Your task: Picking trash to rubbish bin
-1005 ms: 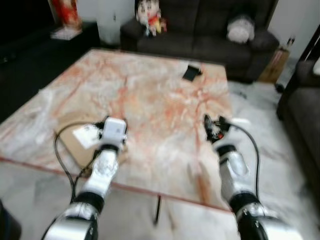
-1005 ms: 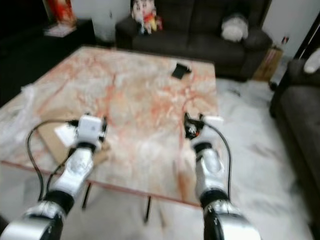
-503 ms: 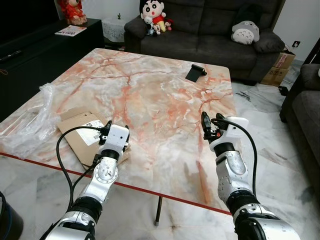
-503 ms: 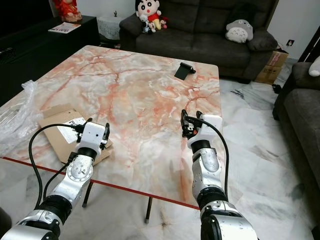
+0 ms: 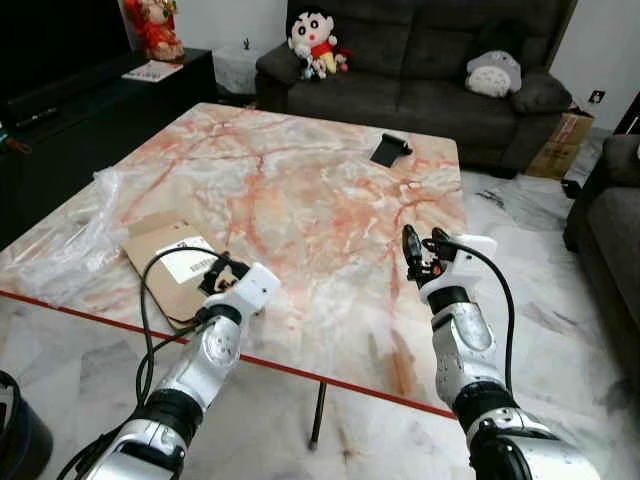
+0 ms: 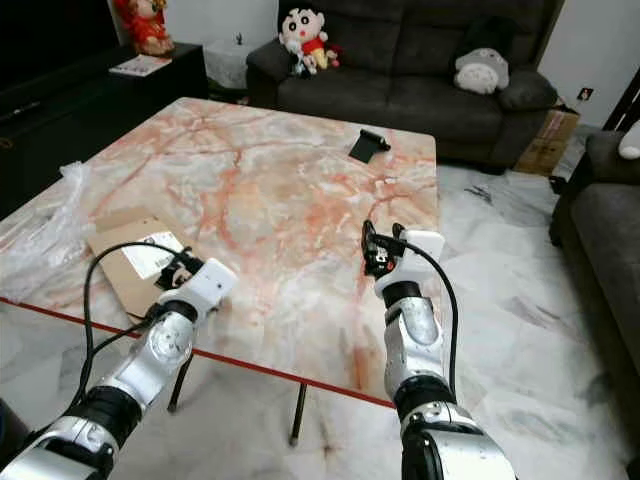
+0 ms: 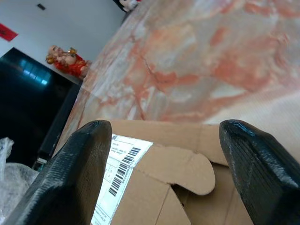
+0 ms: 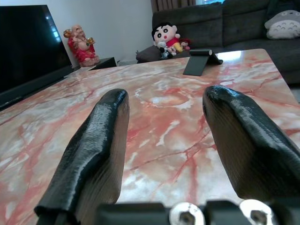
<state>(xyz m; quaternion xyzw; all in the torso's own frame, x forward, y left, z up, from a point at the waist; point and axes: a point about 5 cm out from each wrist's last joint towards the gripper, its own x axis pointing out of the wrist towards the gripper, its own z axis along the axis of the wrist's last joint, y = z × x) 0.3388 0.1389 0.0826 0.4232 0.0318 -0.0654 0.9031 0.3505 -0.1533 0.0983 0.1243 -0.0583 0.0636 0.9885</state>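
One flattened cardboard box (image 5: 172, 262) and one crumpled plastic wrap (image 5: 62, 240) are seen on the marble surface (image 5: 300, 190), near its front left edge. The left end effector (image 7: 161, 187) is spread just above the cardboard; the right end effector (image 8: 166, 154) is spread over bare marble.

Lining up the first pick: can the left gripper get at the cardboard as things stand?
Probably yes. The left gripper is open and aimed straight at the flattened cardboard on the table, with nothing between them. The plastic wrap lies beside the cardboard, not over it.
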